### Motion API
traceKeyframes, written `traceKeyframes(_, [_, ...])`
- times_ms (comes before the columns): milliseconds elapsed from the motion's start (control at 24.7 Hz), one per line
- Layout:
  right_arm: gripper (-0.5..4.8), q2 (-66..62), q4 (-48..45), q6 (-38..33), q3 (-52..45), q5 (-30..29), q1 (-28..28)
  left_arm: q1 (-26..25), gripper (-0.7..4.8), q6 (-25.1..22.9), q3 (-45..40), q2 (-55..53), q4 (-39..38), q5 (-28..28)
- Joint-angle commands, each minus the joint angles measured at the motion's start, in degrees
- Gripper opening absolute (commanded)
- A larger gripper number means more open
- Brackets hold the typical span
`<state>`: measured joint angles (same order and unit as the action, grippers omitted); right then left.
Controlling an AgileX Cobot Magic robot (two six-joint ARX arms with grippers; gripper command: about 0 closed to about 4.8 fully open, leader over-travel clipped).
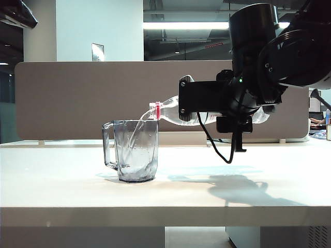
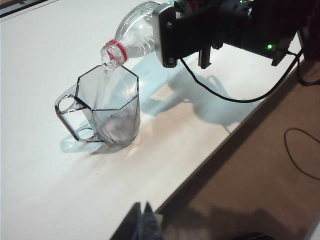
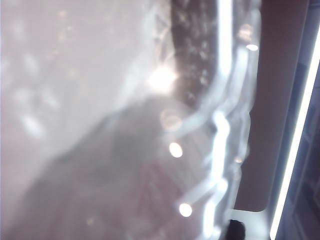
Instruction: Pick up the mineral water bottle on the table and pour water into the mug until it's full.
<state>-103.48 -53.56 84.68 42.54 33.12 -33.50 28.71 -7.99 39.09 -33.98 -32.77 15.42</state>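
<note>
The mineral water bottle point(image 1: 169, 112) lies almost level above the table point(image 1: 62, 191), its red-ringed mouth over the rim of the mug point(image 1: 135, 151). My right gripper point(image 1: 193, 106) is shut on the bottle's body. A thin stream of water point(image 1: 136, 130) runs from the mouth into the mug. In the left wrist view the bottle point(image 2: 136, 34), the right gripper point(image 2: 167, 36) and the faceted mug point(image 2: 107, 107) show from above. My left gripper point(image 2: 143, 214) hovers near the table's front edge, shut on nothing. The right wrist view is filled by the blurred bottle point(image 3: 150, 125).
A brown-grey partition panel point(image 1: 67, 98) runs behind the table. A black cable point(image 1: 222, 150) hangs from the right arm down toward the table top. The table's front edge point(image 2: 225, 135) drops off to a brown floor.
</note>
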Motion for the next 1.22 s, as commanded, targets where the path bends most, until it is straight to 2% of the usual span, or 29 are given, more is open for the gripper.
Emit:
traceKeyframes(41, [2.06, 0.9, -4.2, 3.7, 0.6, 0.4, -0.1, 0.0, -0.05, -0.2, 0.2, 0.1, 0.6, 0.2])
traceKeyframes(486, [2.06, 0.9, -7.2, 8.7, 0.7, 0.4, -0.1, 0.0, -0.05, -0.2, 0.2, 0.1, 0.7, 0.2])
traceKeyframes(1215, [2.06, 0.9, -7.2, 9.9, 0.7, 0.4, -0.7, 0.0, -0.05, -0.2, 0.2, 0.1, 0.6, 0.2])
